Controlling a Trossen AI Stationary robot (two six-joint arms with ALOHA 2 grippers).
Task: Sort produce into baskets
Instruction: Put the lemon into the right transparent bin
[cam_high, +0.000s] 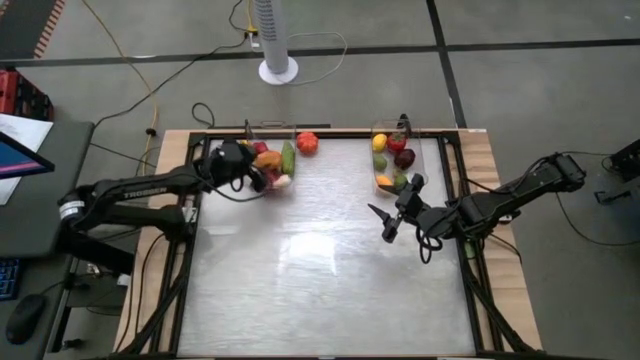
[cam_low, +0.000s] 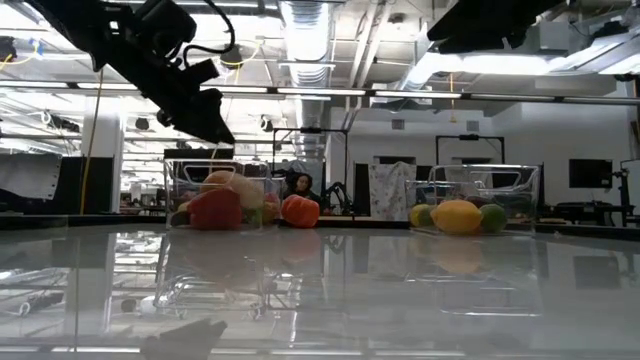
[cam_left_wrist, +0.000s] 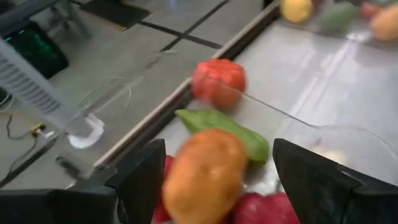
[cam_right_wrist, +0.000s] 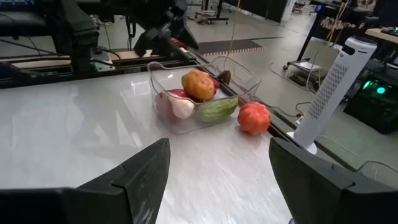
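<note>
The left clear bin (cam_high: 292, 176) holds several pieces, among them an orange-brown one (cam_left_wrist: 202, 171), a green one (cam_left_wrist: 224, 127) and a whitish one (cam_right_wrist: 183, 107). My left gripper (cam_high: 258, 170) hangs open just above this bin. In the left wrist view its fingers stand on either side of the orange-brown piece without touching it. A red tomato (cam_high: 307, 142) rests on the table just outside that bin, on its right. The right clear bin (cam_high: 421, 150) holds several pieces, among them a yellow lemon (cam_low: 457, 215). My right gripper (cam_high: 388, 225) is open and empty, high over the table nearer than the right bin.
A white tower fan (cam_high: 275, 40) stands on the floor beyond the table's far edge. The middle and near part of the glossy table (cam_high: 320, 290) is bare. A laptop (cam_high: 15, 155) sits on a stand off the table's left side.
</note>
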